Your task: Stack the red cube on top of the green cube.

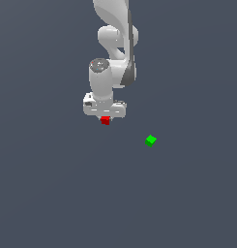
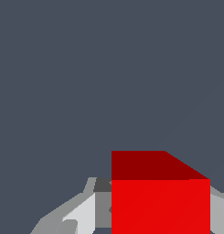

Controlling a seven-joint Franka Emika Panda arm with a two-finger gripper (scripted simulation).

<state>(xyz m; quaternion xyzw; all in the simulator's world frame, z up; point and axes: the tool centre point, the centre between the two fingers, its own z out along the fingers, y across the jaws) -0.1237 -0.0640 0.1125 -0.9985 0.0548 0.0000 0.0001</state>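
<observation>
White jointed arm (image 1: 114, 43) reaching straight down, wrist vertical, its white pincer (image 1: 105, 117) clenched on the small solid red cube (image 1: 105, 120) — the cube sits between the fingers (image 2: 79, 215), at the wrist view's lower right. The small solid green cube (image 1: 150, 140) lies apart, off toward the exterior view's right and lower — bare grey floor (image 1: 52, 193) all round both.
</observation>
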